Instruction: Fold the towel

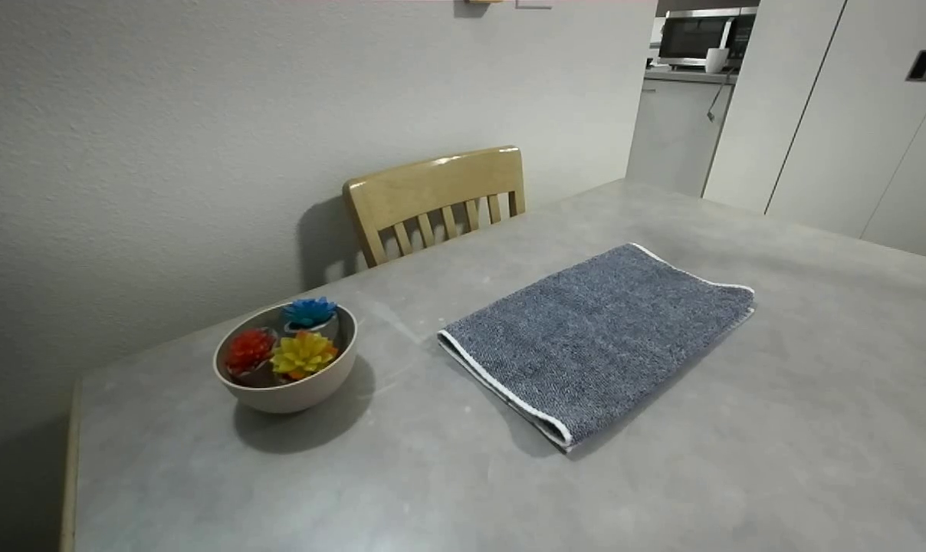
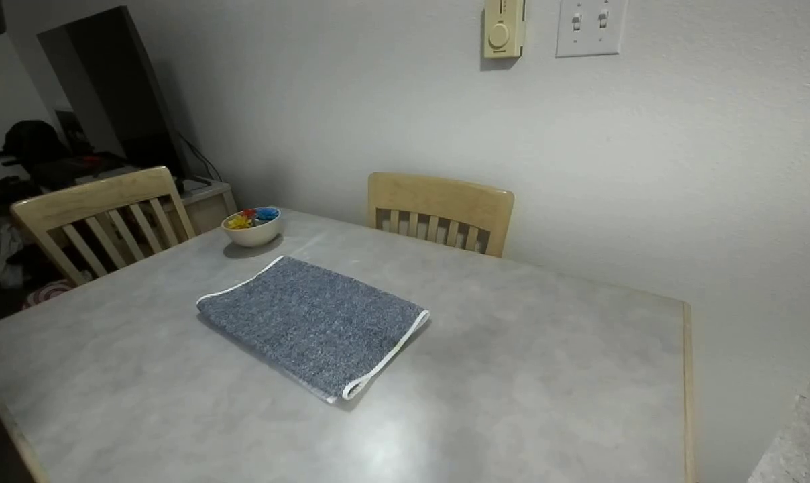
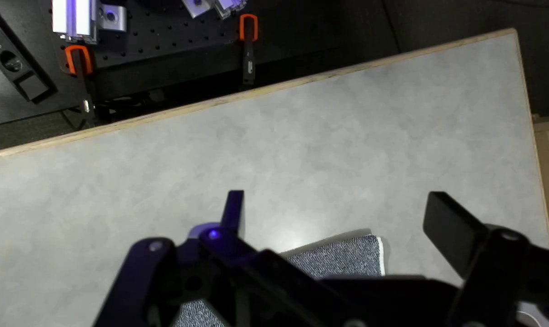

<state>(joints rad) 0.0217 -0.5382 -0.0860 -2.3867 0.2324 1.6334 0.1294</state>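
The blue-grey towel lies on the grey table in both exterior views. It is folded over into a flat rectangle, with layers and white edging showing along its short ends. No pale stripes show. In the wrist view part of the towel shows beneath the gripper, which hides much of it. My gripper is open, with its fingers wide apart and nothing between them. It is above the table, apart from the towel. The gripper does not show in either exterior view.
A bowl of red, yellow and blue artificial plants stands on the table near the towel, also seen in an exterior view. Chairs stand at the table edges. In the wrist view a black base with orange clamps lies beyond the table edge.
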